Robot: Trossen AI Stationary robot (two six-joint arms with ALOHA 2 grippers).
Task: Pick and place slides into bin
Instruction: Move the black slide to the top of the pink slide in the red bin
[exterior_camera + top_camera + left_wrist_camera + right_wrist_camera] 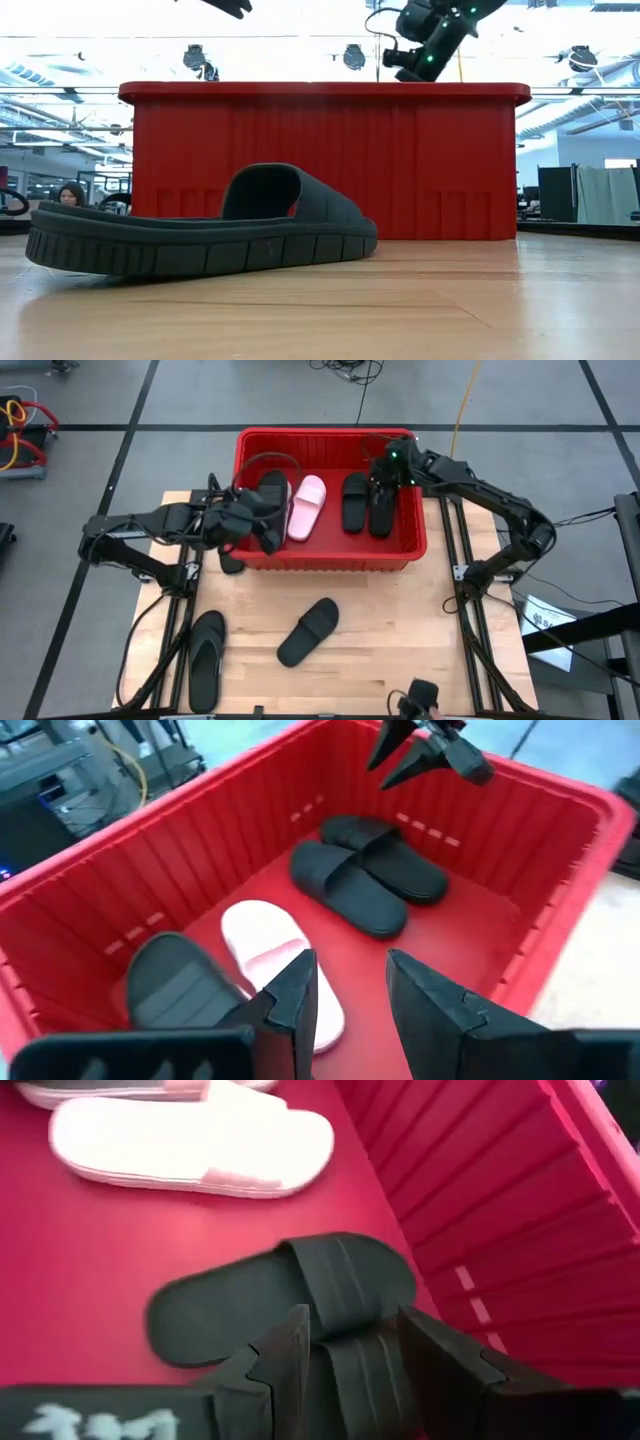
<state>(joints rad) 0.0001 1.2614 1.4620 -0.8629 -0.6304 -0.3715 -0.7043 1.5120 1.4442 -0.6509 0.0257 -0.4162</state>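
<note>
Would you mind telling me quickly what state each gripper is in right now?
Left gripper: open, empty, over the bin's left end above a black slide.
Right gripper: open, holding nothing, low over two black slides inside the bin.

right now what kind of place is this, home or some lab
Most likely a robotics lab or workshop, not a home: a wooden table standing on a taped grey floor, cables trailing across it, and the low view shows ceiling spotlights over an open workspace.
</note>
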